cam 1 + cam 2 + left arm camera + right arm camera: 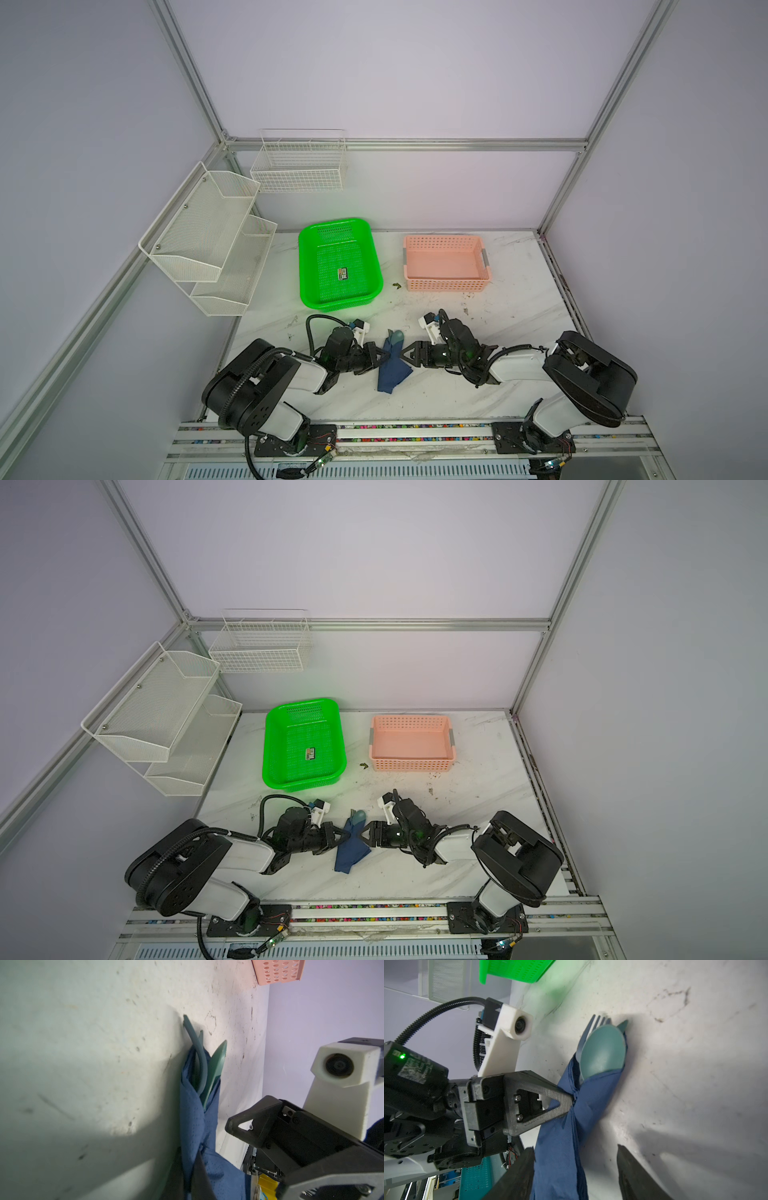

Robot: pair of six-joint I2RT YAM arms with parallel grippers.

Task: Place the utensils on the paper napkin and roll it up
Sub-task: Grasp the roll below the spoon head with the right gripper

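The paper napkin (392,372) is wrapped around the utensils (397,336) and lies on the worktop (519,324), near the front edge, between the two arms. The spoon (602,1051) and the fork (593,1022) stick out of the roll at its 12 o'clock end in both top views. The loose blue end points to 6 o'clock. The left gripper (384,355) reaches in from 9 o'clock and is pinched tight on the middle of the napkin. The right wrist view shows the left gripper's tips squeezing the paper into a bunch. The right gripper (404,356) sits at 3 o'clock with its jaws spread apart, holding nothing. A green basket (332,303) stands at 11 o'clock from the napkin with a small card (343,273) inside. A pink basket (446,284) stands at 1 o'clock, and both are well apart from the napkin
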